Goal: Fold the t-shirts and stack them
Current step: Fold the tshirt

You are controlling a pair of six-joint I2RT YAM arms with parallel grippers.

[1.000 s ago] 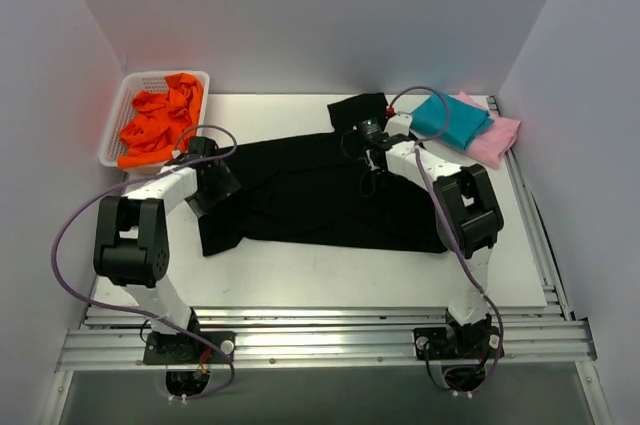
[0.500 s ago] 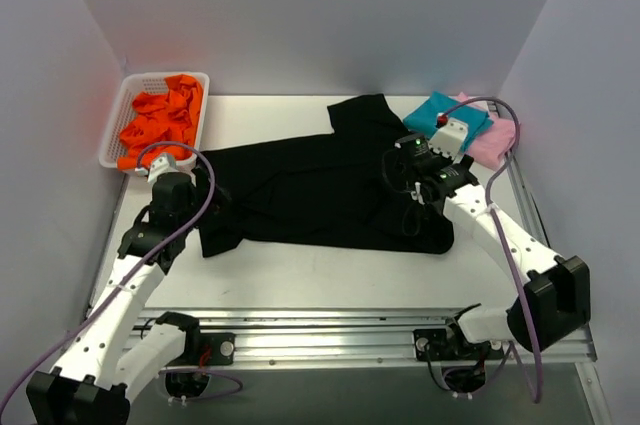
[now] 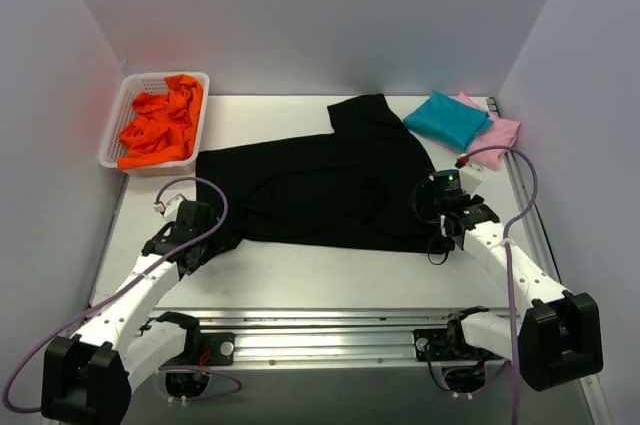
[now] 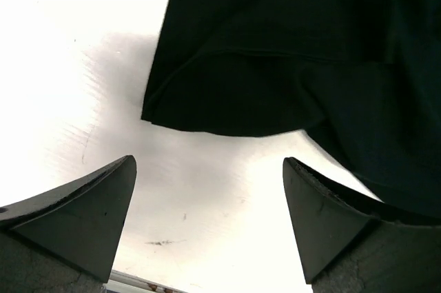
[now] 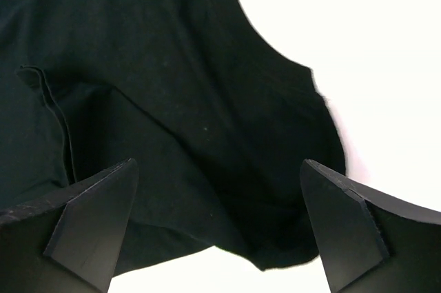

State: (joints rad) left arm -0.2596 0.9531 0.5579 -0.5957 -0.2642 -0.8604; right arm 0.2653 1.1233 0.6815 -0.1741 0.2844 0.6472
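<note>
1. Left gripper [image 4: 210,169] gapes empty, black shirt [image 3: 320,180] hem just ahead
2. Right gripper [image 5: 219,169] gapes empty over that shirt's corner
3. Teal shirt [image 3: 448,118] atop pink shirt [image 3: 497,133], well beyond it

A plain black t-shirt [image 3: 320,190] is seen spread over the white table [image 3: 300,280]. At the far right corner, a plain teal t-shirt [image 3: 447,119] is laid on a pale pink t-shirt [image 3: 500,132]. Bright orange cloth [image 3: 160,120] is held in a white mesh basket [image 3: 112,135] at the far left corner.
</note>
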